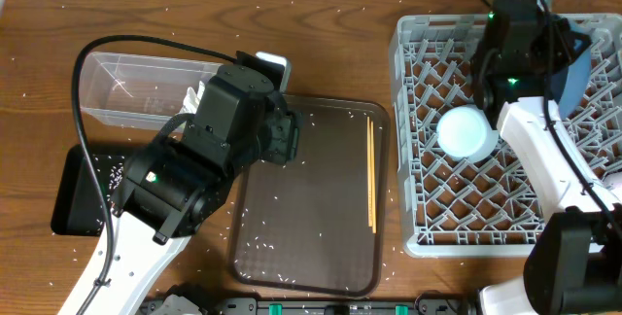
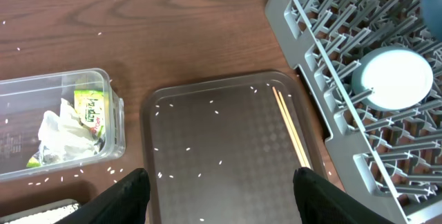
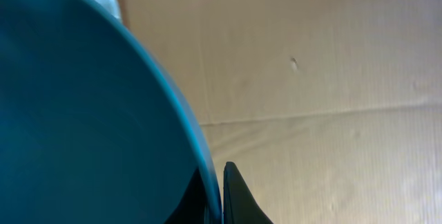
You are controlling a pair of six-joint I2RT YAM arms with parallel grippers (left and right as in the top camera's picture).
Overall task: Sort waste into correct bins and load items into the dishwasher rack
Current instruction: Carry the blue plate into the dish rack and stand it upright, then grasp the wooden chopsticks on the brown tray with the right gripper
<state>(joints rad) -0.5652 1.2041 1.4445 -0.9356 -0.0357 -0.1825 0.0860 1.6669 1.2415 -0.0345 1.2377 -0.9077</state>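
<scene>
Rice grains [image 1: 258, 245] speckle the brown serving tray [image 2: 221, 148] at the near middle of the table, with the pair of chopsticks [image 2: 293, 131] lying along its right side. At the near left, the shallow black tray [image 1: 73, 198] also holds scattered grains. The left gripper [image 2: 221, 179] hangs over the serving tray's left side, fingers spread wide and empty. Farther back on the left, the clear tub [image 2: 117, 124] contains the crumpled white paper with yellow-green wrapper [image 2: 72, 124]. On the right, the white bowl [image 2: 392, 79] sits upside down among the pegs of the grey dishwasher rack [image 1: 418, 213]. Over the rack's far right part, the right gripper [image 3: 215, 189] pinches the rim of the blue plate [image 3: 83, 113]; whether the plate touches the rack cannot be told.
</scene>
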